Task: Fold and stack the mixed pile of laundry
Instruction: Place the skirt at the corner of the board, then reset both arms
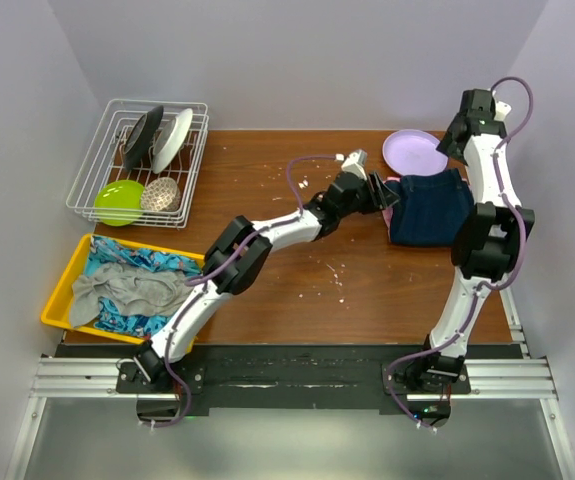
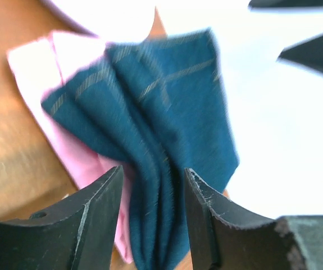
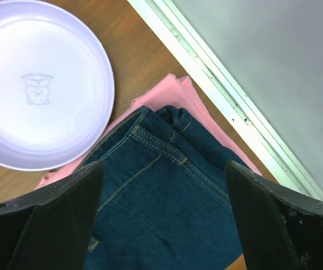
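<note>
The folded dark denim garment (image 1: pixel 429 208) lies on the pink T-shirt (image 3: pixel 178 93) at the far right of the desk (image 1: pixel 297 290), just beside a lilac plate (image 3: pixel 43 84). The grey garment (image 1: pixel 127 290) and the blue-turquoise patterned cloth (image 1: pixel 132 255) sit crumpled in the yellow tray (image 1: pixel 62 290) at the near left, not yet folded.

The left pincer (image 2: pixel 154 171) stands released, its jaws apart on either side of a bunched ridge of denim without squeezing it. The right pincer (image 3: pixel 164 169) hangs wide open above the denim garment's stitched seam, grasping nothing.

Denim is likely the heaviest and stiffest cloth here (it holds a crease, but thick seams resist bending), so a hem or seam edge should give the surest hold. The T-shirt looks thin and limp and would probably drag unless pinched at a corner.

The desk is brown wood-grain flecked with white specks. A wire dish rack (image 1: pixel 97 150) stands at its far left, and plain pale walls close in on three sides.
</note>
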